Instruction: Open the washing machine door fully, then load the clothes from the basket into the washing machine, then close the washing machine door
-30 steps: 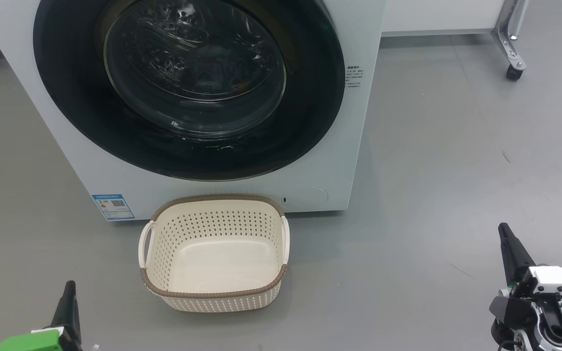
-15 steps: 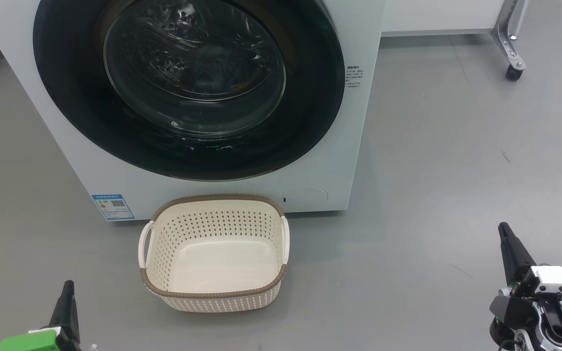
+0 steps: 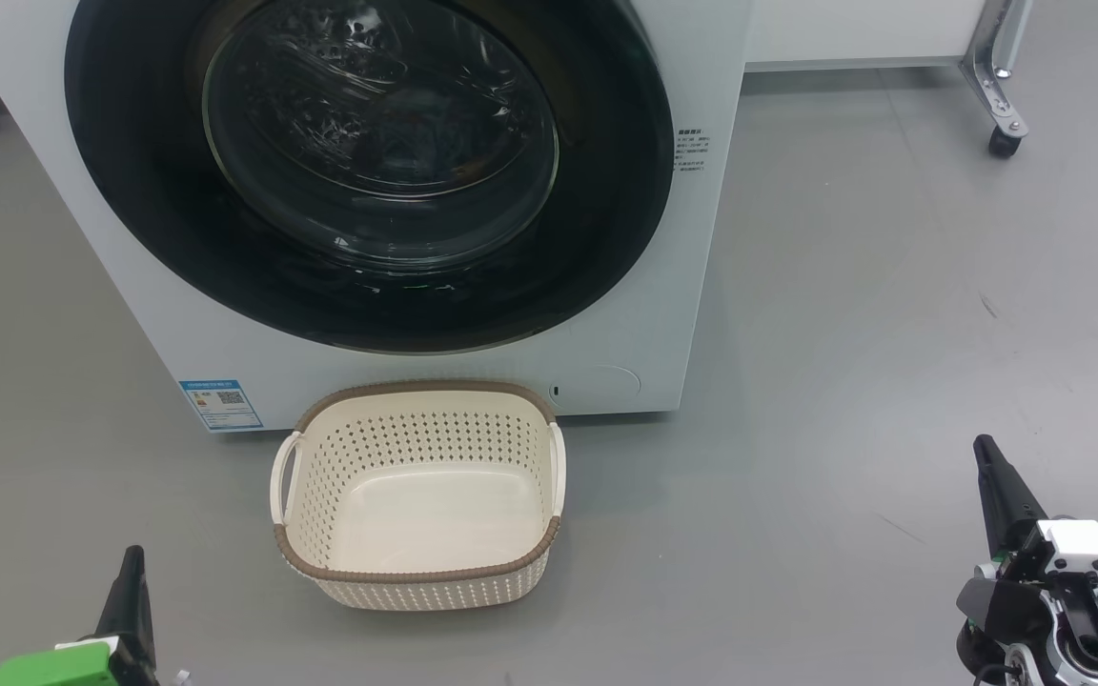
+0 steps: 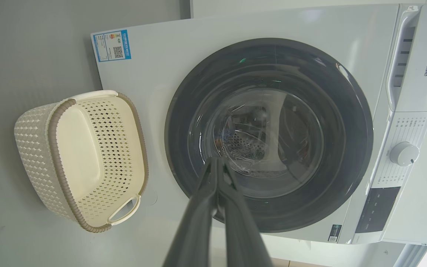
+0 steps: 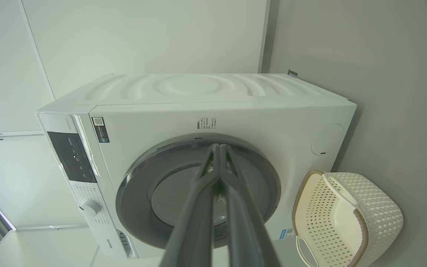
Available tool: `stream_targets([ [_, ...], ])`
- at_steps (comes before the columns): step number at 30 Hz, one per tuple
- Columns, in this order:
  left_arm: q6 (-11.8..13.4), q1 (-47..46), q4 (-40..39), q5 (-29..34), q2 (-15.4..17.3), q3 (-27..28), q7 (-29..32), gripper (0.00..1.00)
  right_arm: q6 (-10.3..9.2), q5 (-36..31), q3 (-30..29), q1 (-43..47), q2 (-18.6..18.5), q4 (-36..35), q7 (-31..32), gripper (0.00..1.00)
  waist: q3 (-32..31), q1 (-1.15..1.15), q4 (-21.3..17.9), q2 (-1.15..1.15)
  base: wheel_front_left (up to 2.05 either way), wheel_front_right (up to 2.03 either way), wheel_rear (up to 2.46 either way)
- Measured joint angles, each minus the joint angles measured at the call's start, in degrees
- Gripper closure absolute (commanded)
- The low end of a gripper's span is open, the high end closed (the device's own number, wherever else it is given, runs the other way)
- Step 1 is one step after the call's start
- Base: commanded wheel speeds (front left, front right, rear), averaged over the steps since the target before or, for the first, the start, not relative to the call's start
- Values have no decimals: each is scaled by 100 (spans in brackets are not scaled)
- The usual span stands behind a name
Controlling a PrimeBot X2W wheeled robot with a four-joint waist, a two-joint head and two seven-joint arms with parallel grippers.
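Nothing is moving since a moment ago. The left gripper [image 3: 133,572] is sitting still in the bottom corner, and everything else is staying put. The washing machine [image 3: 663,314] is standing in front of me with its round black door [image 3: 158,238] lying flat against the front, shut. The basket [image 3: 416,575] is sitting on the gray floor [image 3: 844,333] just in front of the machine, below the door, and it is holding nothing. I am guessing the clothes are lying inside the drum, but the glass is looking too dark to tell. So the job is looking done, or nearly done. Both grippers are hanging low, well away from the door and the basket, with the right gripper [image 3: 987,448] off to the side. Each one is pressing its two fingers together and gripping nothing. A blue sticker [image 3: 221,404] is showing on the machine near the basket. A small wheel [image 3: 1004,141] on a metal leg is standing far back on the right. Nothing is getting in the way.
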Motion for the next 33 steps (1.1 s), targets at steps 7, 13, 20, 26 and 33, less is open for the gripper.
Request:
stream_targets([
  [7, 0, -4, 5, 0, 0, 2, 0, 100, 1, 0, -1, 0, 0, 2, 0, 100, 0, 0, 0, 0, 0, 0, 0],
  [13, -1, -5, 10, 0, 0, 4, 0, 100, 1, 0, -1, -1, 1, 3, 0, 100, -1, 0, 0, 0, 0, 0, 0],
  [20, -2, -7, 13, 0, 0, 5, 0, 100, 1, 0, -1, -1, 1, 4, 0, 100, -1, 0, 0, 0, 0, 0, 0],
  [26, -25, -15, 16, 0, 0, 7, 1, 100, 1, 0, -1, -1, 1, 5, 0, 100, -1, 0, 0, 0, 0, 0, 0],
  [33, -26, -31, 19, 0, 0, 9, 1, 100, 1, 0, -2, -1, 1, 7, 0, 100, -1, 0, 0, 0, 0, 0, 0],
])
